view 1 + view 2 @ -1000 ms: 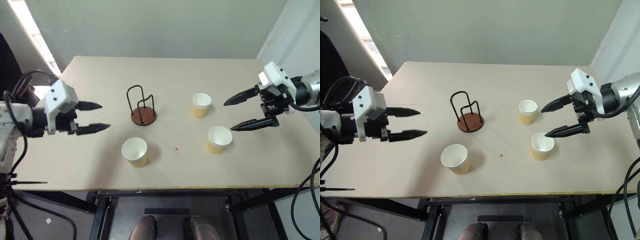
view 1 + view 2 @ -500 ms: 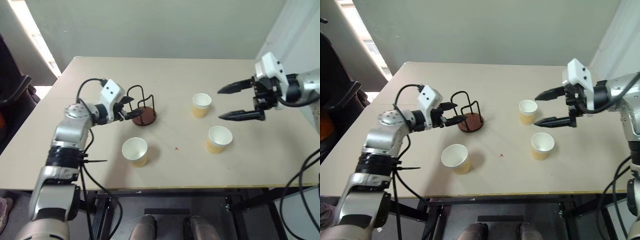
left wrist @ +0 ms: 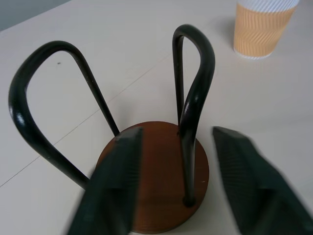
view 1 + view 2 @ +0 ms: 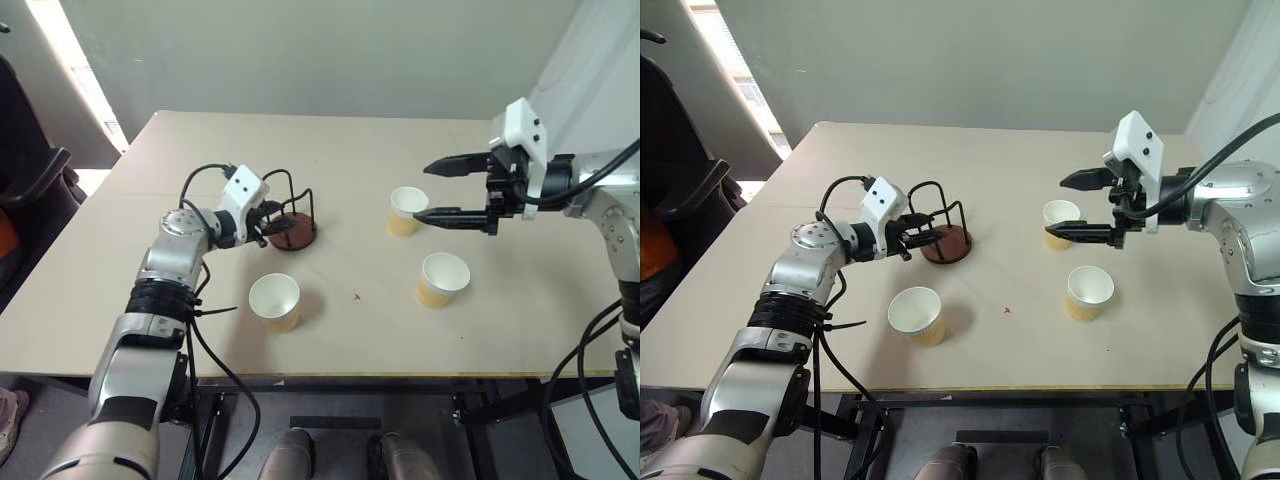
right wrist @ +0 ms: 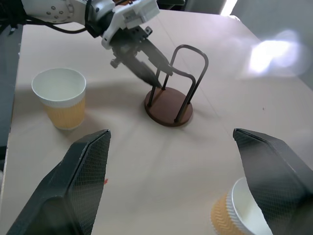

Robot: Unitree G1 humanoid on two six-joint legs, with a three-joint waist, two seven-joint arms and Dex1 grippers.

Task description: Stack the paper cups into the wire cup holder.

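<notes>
Left gripper (image 3: 176,181) closing, fingers straddling one upright loop of wire cup holder (image 4: 290,215); right gripper (image 4: 432,190) spread wide, hovering by nearest paper cup (image 4: 405,210) toward tabletop's far right.

Wire cup holder (image 4: 290,218): a round reddish-brown disc base bearing two thin black wire loops, standing upright and empty left of centre on the desk (image 4: 330,150). Three paper cups, each upright and open-mouthed with white rim and tan-yellow lower wall, stand singly: one (image 4: 276,302) at about 6 o'clock from the holder and near it, one (image 4: 406,210) at 3 o'clock, and one (image 4: 440,279) at about 4 o'clock, farthest away. No cup touches another or the holder.
</notes>
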